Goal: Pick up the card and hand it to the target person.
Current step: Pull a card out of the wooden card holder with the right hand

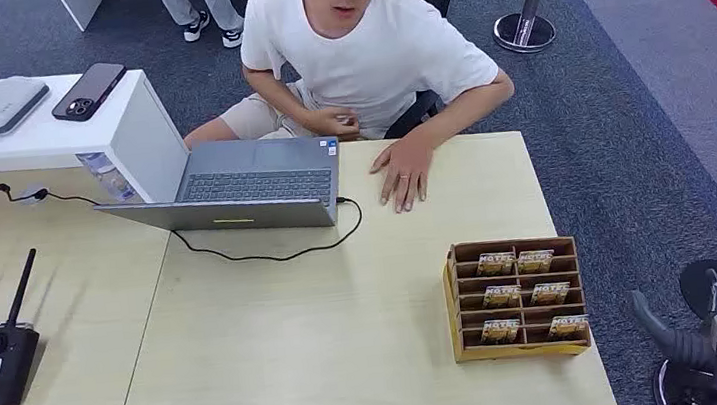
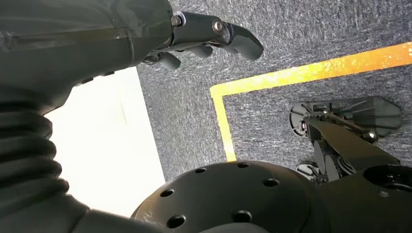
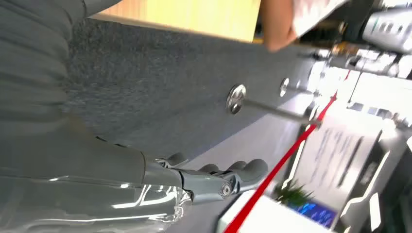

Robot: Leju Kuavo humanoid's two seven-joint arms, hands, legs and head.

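While the cards point(image 1: 496, 262) are sitting in the wooden box point(image 1: 458, 303) on the counter point(image 1: 346, 314), nothing is being held.
Both robot hands, left point(image 2: 209, 36) and right point(image 3: 218, 179), are hanging loose and empty; reaching in could be knocking the box or grabbing two cards.

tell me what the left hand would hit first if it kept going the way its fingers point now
Probably the grey carpet: the left hand hangs empty, with only floor beyond its fingertips and the yellow floor line off to one side. Depth is unclear.
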